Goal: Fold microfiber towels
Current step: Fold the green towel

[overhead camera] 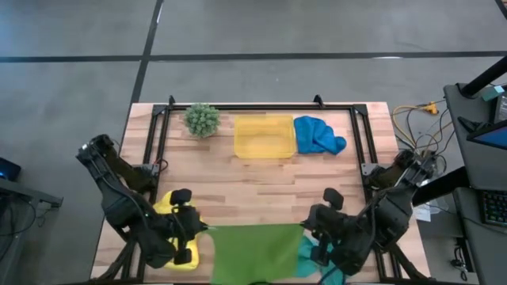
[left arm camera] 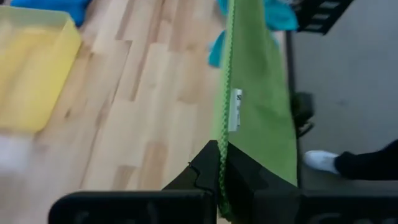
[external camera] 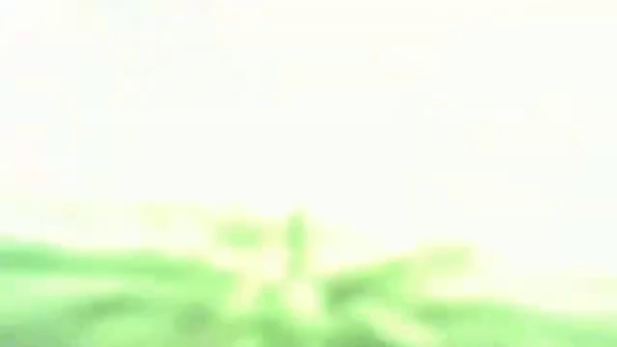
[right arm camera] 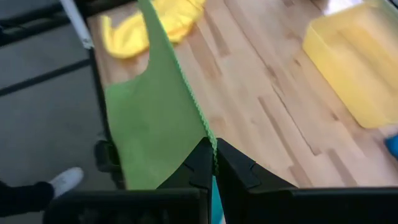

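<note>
Lime green fuzzy microfiber towel fills the low view, stretched between the two arms at the table's near edge, long axis running left to right. Left gripper is clenched on one top corner, right gripper clenched on the other. Its white sewn label carries print too small to read, and sits nearer the left jaws

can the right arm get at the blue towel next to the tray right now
Probably not yet: the right gripper is shut on the green towel, and the blue towel lies at the table's far side.
</note>
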`<action>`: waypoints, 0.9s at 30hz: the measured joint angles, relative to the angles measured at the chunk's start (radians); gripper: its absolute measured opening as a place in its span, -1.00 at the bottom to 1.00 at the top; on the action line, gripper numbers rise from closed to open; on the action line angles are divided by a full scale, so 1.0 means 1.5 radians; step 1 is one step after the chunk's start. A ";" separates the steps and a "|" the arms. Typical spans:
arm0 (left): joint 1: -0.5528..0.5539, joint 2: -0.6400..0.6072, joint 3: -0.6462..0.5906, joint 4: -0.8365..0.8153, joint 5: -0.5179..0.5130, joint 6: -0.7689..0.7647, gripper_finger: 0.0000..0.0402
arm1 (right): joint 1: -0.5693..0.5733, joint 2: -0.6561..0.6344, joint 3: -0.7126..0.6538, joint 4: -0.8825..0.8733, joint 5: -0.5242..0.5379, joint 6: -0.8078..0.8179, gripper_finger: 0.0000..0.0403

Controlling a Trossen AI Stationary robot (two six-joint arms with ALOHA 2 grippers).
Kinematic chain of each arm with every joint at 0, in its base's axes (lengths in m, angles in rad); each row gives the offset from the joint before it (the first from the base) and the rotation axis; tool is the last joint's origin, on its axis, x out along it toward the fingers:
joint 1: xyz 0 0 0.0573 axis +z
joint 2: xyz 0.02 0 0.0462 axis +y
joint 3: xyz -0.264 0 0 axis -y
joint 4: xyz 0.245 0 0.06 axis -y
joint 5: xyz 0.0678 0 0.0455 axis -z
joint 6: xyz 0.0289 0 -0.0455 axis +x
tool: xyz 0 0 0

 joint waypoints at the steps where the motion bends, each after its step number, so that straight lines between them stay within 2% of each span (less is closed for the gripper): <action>1: 0.003 0.000 -0.011 0.001 -0.001 -0.004 -1.00 | -0.004 0.000 -0.009 0.000 0.000 0.000 -0.96; 10: 0.034 0.000 -0.130 0.057 0.010 -0.016 -1.00 | -0.042 -0.001 -0.130 0.040 -0.039 -0.008 -0.96; 18: 0.049 -0.006 -0.230 0.203 0.090 0.017 -1.00 | -0.065 -0.031 -0.304 0.300 -0.118 -0.077 -0.96; 21: 0.057 -0.009 -0.268 0.250 0.117 0.035 -1.00 | -0.075 -0.040 -0.359 0.346 -0.143 -0.080 -0.96; 27: 0.111 -0.029 -0.333 0.265 0.135 0.068 -1.00 | -0.118 -0.045 -0.459 0.439 -0.205 -0.120 -0.96</action>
